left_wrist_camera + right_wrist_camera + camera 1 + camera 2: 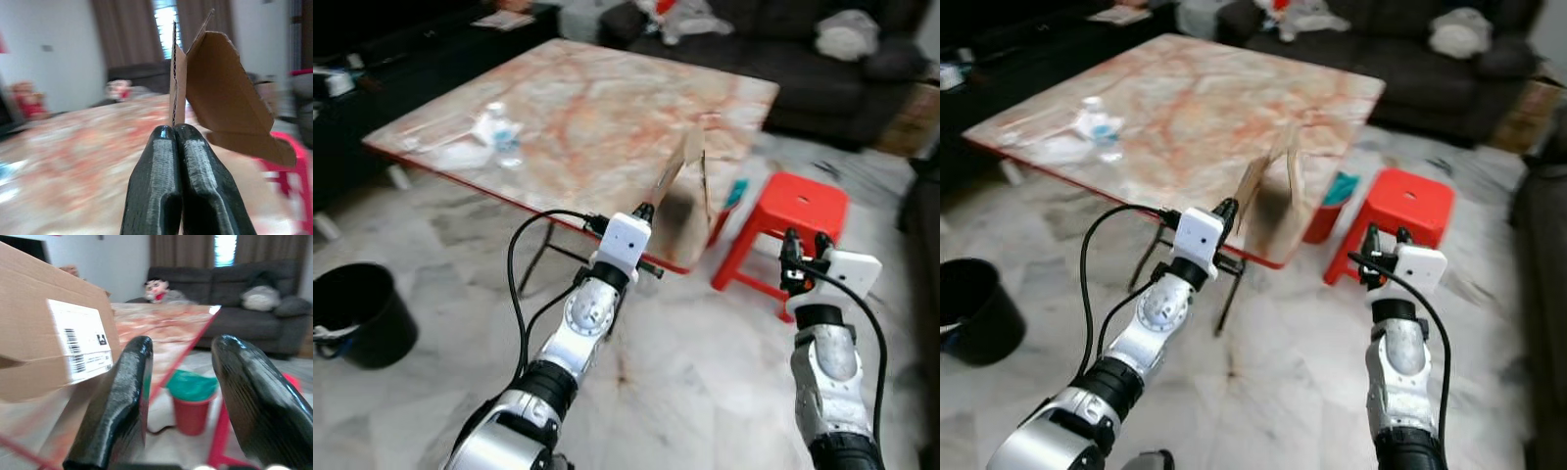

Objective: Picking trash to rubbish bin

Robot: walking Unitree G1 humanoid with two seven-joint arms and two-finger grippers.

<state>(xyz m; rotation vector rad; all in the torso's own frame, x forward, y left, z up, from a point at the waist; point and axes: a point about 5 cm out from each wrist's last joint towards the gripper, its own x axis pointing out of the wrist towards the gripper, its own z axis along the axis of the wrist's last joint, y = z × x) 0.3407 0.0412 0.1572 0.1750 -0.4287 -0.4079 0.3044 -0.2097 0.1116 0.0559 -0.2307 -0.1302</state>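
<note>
A brown cardboard box (pixel 682 196) hangs at the near edge of the marble table (pixel 607 88), held up by one flap. My left gripper (pixel 645 211) is shut on that flap's edge (pixel 174 83), its fingertips (pixel 166 139) pressed together. My right gripper (pixel 806 243) is open with nothing between its fingers (pixel 122 396), just right of the box, whose labelled side (pixel 78 347) is close by. A black rubbish bin (pixel 357 313) stands on the floor at the far left. A clear plastic bottle (pixel 503 135) and a pale crumpled wrapper (pixel 460 154) lie on the table's left part.
A red plastic stool (pixel 800 204) stands right of the table, near my right gripper. A small red bucket with a green bag (pixel 190 399) sits under the table's edge. A dark sofa (pixel 793 49) lines the back. The floor is pale marble tile.
</note>
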